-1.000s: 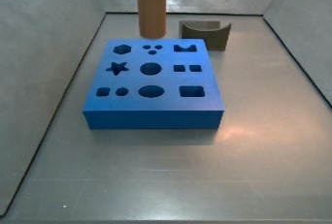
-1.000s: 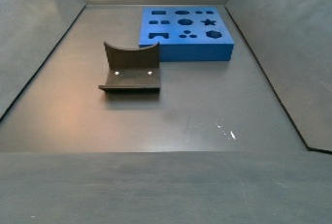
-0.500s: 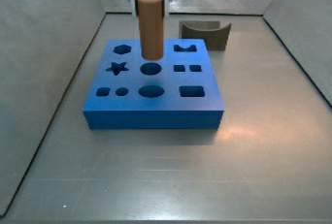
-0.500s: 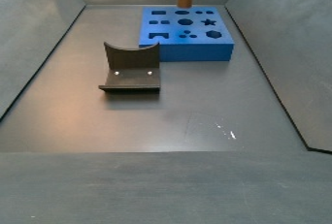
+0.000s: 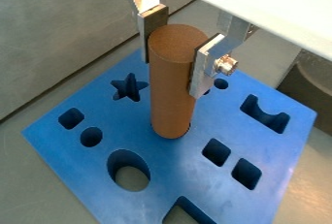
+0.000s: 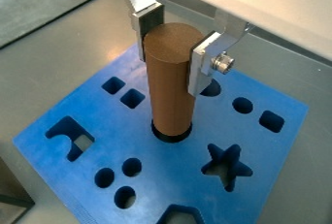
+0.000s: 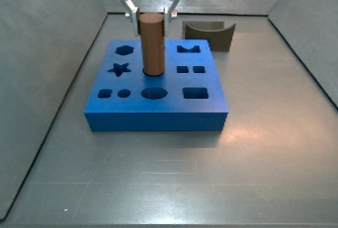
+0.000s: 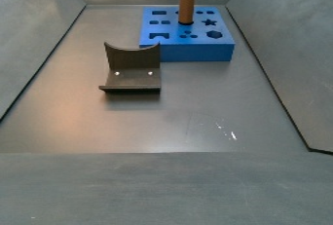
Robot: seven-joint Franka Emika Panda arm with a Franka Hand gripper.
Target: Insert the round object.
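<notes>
The round object is a brown cylinder [image 7: 153, 44], upright, held at its top by my gripper [image 7: 153, 15]. Its lower end stands in the round middle hole of the blue block [image 7: 158, 114]. In both wrist views the silver fingers [image 5: 207, 63] [image 6: 204, 61] press on either side of the cylinder [image 5: 170, 87] [image 6: 168, 82], and its foot meets the block's [image 5: 195, 175] [image 6: 149, 184] round hole. In a side view the cylinder [image 8: 186, 2] rises from the block [image 8: 189, 49] at the far end of the floor.
The block carries other holes: a star [image 7: 119, 70], a hexagon [image 7: 125, 49], a large round hole [image 7: 154, 92], squares [image 7: 196, 92]. The dark fixture [image 7: 211, 33] stands behind the block; in a side view the fixture [image 8: 130, 70] sits mid-floor. Grey walls enclose the floor.
The gripper has come down with the cylinder, from high above the block to its lower end standing in the round middle hole.
</notes>
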